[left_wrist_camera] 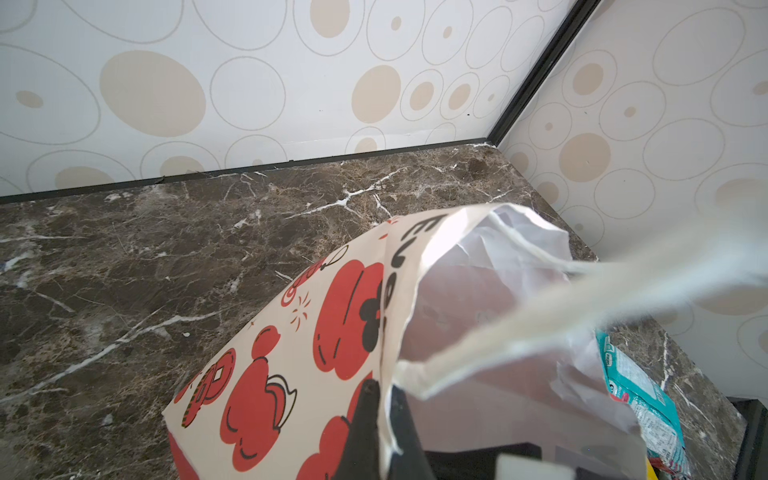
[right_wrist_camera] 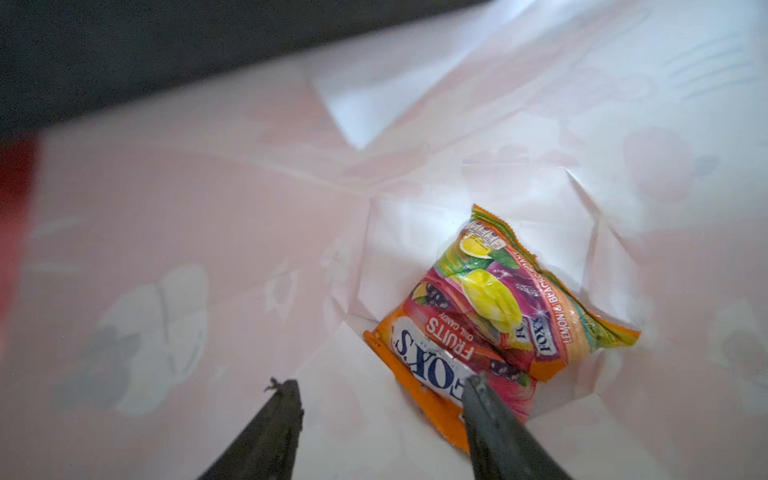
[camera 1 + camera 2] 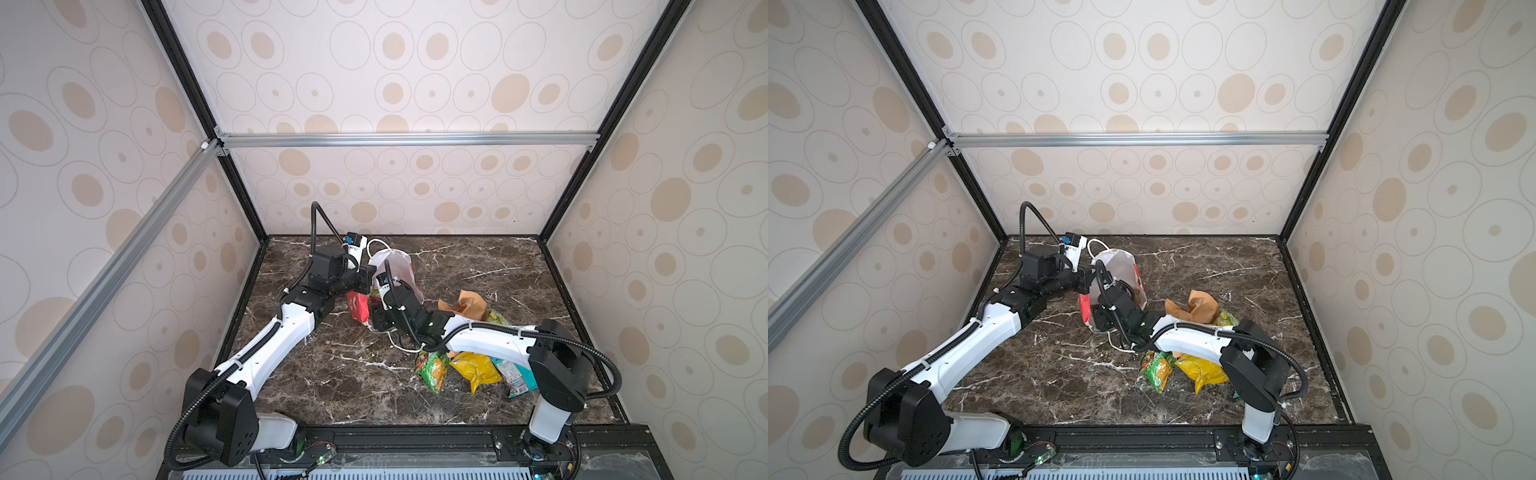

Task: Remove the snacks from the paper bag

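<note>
Walling in parted right end effector [image 2: 382,380]: paper bag [image 2: 208,208]; left end effector [image 1: 382,388] pinching its rim.

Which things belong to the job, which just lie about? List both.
Job: paper bag; orange FOX'S packet inside it; tan pouch, green-and-red packet, yellow packet, teal packet outside; left end effector pinching bag rim; right end effector open inside.
Rest: marble table, aluminium frame.
</note>
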Action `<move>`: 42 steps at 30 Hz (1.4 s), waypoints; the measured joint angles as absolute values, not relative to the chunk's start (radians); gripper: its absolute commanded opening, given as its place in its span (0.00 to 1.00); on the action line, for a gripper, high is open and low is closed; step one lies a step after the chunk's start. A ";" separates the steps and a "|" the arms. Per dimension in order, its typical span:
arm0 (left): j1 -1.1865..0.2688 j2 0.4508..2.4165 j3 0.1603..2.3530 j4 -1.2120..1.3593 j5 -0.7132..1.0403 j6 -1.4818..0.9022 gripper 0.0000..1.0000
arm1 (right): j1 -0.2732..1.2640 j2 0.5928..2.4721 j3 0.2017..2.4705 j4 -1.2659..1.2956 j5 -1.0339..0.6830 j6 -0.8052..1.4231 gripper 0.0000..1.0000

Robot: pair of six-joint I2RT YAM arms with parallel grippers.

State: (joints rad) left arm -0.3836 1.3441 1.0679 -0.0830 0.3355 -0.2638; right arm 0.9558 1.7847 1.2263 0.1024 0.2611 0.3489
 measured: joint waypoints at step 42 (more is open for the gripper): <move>-0.385 1.291 1.016 -0.060 0.381 -0.338 0.00 | 0.844 1.997 1.559 -0.208 0.294 0.652 1.00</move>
